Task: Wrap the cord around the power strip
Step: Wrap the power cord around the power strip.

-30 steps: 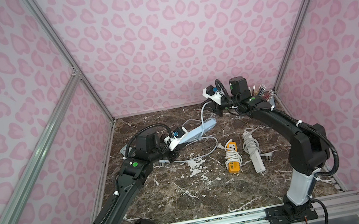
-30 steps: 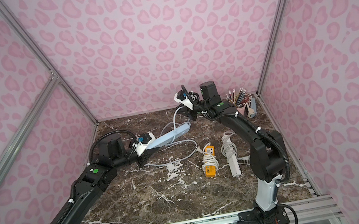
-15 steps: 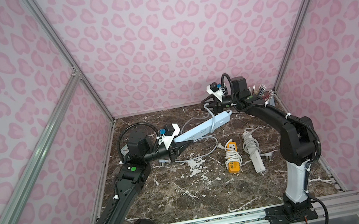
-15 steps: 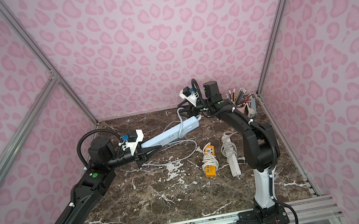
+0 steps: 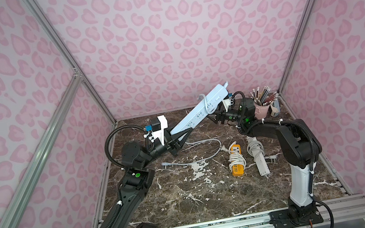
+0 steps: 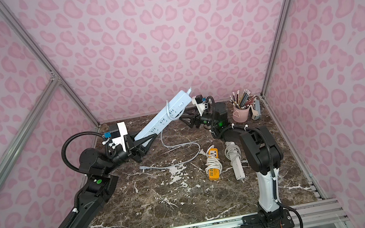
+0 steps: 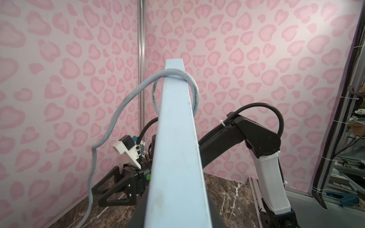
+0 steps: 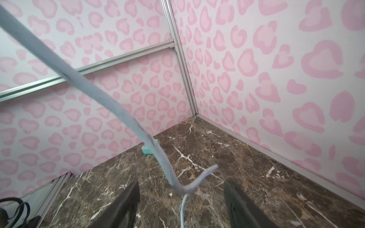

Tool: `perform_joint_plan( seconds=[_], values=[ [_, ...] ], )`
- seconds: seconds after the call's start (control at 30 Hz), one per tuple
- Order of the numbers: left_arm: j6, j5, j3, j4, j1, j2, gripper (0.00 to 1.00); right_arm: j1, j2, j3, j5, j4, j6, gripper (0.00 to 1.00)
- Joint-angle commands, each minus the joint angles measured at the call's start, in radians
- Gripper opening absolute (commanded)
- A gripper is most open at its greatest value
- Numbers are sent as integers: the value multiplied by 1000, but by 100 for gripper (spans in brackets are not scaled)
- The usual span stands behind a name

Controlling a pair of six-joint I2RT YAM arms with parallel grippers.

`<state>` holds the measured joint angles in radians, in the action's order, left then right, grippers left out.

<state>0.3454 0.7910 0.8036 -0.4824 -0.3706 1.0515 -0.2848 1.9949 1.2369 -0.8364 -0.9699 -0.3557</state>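
The left gripper (image 5: 179, 135) is clenching the lower end of the long light-blue plastic power strip (image 5: 198, 112), tilting it up above the dark marble tabletop (image 5: 190, 198). Its grey round cord (image 7: 196, 92) is looping once around the upper end and trailing down to the tabletop. The right gripper (image 5: 217, 118) is hovering alongside, jaws spread, grasping nothing.

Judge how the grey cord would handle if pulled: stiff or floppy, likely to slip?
Probably floppy: the cord sags in loose curves off the power strip. Its single loop looks slack, so it may slide along the strip.
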Motion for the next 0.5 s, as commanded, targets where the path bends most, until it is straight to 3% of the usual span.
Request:
perform_joint_plan(
  seconds=[0.0, 0.2, 0.33, 0.47],
  values=[
    [44, -44, 12, -94, -2, -2, 3, -28, 24, 38, 85, -126, -59, 72],
    [20, -88, 26, -29, -4, -4, 3, -99, 4, 5, 99, -141, -22, 77],
    [10, -104, 37, 14, -4, 0, 3, -117, -25, -78, 102, -252, -103, 81],
    [36, -102, 39, -1, -15, 9, 3, -168, -5, -27, 171, -168, -33, 84]
  ],
)
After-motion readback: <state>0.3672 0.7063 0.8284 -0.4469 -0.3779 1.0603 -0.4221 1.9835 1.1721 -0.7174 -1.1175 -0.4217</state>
